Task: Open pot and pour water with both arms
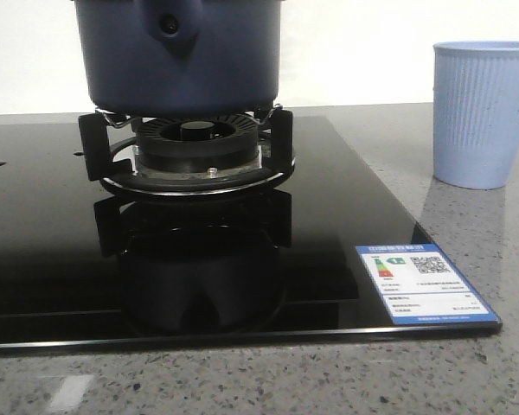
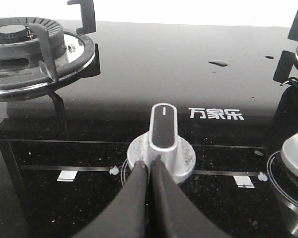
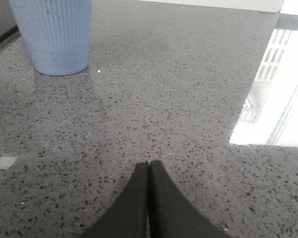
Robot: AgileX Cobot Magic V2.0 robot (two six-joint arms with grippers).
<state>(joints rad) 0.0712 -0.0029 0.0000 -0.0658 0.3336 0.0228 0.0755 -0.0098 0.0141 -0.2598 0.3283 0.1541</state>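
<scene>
The dark navy-blue pot (image 1: 182, 56) stands on the gas burner (image 1: 190, 151) of a black glass hob; its handle stub with a round hole (image 1: 169, 24) faces the front camera, and its top is out of view. The light blue ribbed cup (image 1: 483, 112) stands on the grey counter to the right, and also shows in the right wrist view (image 3: 53, 34). My left gripper (image 2: 150, 161) is shut and empty just in front of a silver stove knob (image 2: 162, 139). My right gripper (image 3: 148, 163) is shut and empty above the speckled counter, well short of the cup. Neither arm shows in the front view.
A second burner (image 2: 25, 49) sits on the hob (image 2: 179, 64) at the far side of the knob, and another knob (image 2: 297, 158) shows at the picture's edge. A blue and white label (image 1: 419, 284) is stuck at the hob's front right corner. Water drops (image 2: 218, 63) lie on the glass.
</scene>
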